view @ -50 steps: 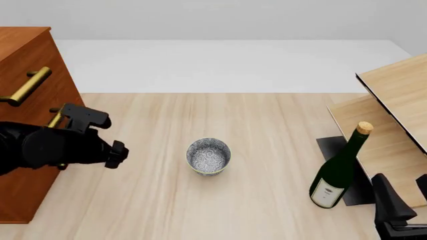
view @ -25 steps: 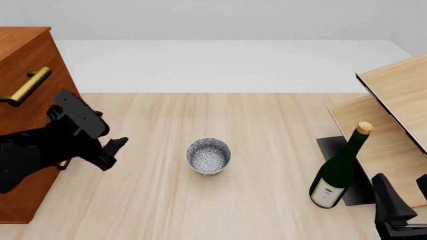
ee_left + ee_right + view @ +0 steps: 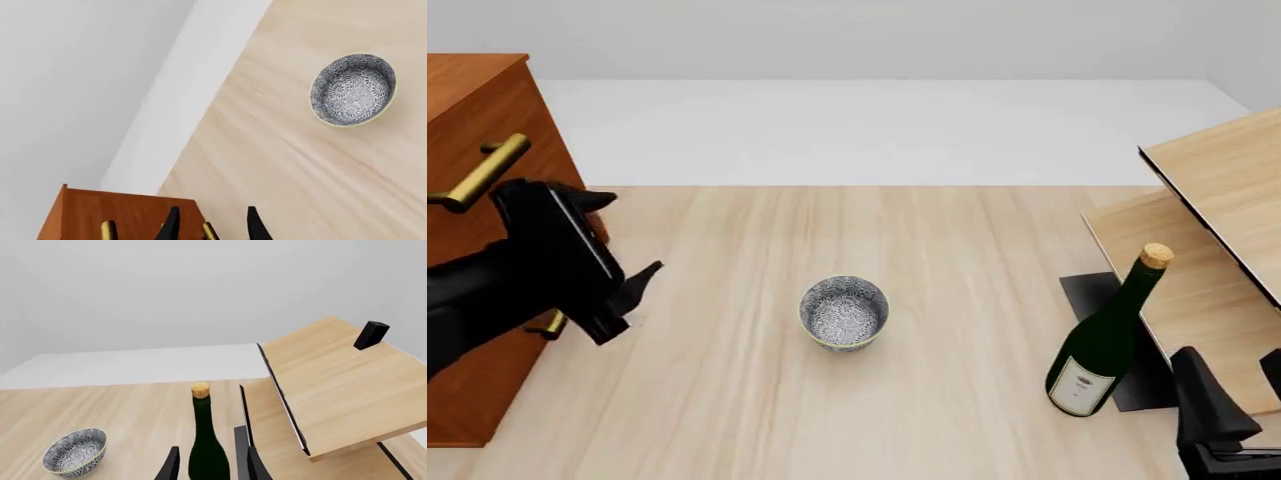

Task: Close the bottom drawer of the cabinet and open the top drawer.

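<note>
At far left: cabinet (image 3: 481, 110), reddish-brown wood, standing at the table's left edge and cut off by the frame; only part of its front shows.
Top drawer: its face cannot be told from the rest of the front; one brass bar handle (image 3: 481, 172) sticks out near the cabinet's upper part.
Bottom drawer: hidden behind the left arm, so its position cannot be judged.
Second handle: only a brass tip (image 3: 551, 324) peeks out below the arm.
Left gripper (image 3: 614, 260): close in front of the cabinet, jaws apart, nothing between them; in the wrist view the fingertips (image 3: 172, 222) frame a brass handle (image 3: 209, 231) cut off by the frame edge.
Centre: bowl (image 3: 843, 312), blue-and-white patterned, upright on the table (image 3: 961, 250).
Right of centre: green bottle (image 3: 1102, 340) with cork, upright; pale label, writing too small to read.
Far right: light-wood shelf unit (image 3: 1214, 200), partly out of frame.
Right gripper (image 3: 210, 465): low at the corner, mostly cropped; jaws apart, empty.
</note>
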You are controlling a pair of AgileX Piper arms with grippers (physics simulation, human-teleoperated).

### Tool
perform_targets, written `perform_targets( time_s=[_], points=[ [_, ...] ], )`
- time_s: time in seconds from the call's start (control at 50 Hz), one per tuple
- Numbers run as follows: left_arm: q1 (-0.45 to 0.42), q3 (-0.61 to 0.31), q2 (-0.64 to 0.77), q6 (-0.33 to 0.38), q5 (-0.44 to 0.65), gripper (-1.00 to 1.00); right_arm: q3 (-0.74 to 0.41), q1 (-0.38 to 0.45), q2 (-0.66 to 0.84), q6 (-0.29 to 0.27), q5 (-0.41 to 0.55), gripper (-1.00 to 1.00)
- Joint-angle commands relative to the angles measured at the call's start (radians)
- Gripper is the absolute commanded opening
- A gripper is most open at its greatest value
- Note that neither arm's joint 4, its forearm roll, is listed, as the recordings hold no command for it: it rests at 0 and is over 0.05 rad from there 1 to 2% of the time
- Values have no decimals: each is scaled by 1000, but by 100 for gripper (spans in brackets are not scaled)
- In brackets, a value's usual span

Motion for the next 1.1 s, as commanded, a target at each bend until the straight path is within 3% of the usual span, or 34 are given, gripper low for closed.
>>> perform_targets(
  time_s=[0.02,0.1,0.12,0.16,0.18,0.24,0.32,0.58,0.9,1.1],
  points=[
    [47,37,-52,154,-16,100,-1,3,0,0,1,100],
    [59,14,-54,161,14,100,0,5,1,-1,0,100],
    [88,34,-62,203,15,100,0,5,1,-1,0,100],
    [90,4,-61,194,33,100,0,6,2,0,-1,100],
    [112,23,-76,231,22,100,0,6,2,-1,-1,100],
    [136,-17,-78,217,57,100,0,7,2,0,-2,100],
    [167,15,-92,251,62,100,0,5,3,2,-2,100],
    [248,-6,-127,301,91,100,-1,4,3,11,-1,100],
    [360,27,-143,394,16,100,-1,7,-1,17,2,100],
    [395,14,-95,401,-25,100,-1,6,0,14,3,100]
  ],
)
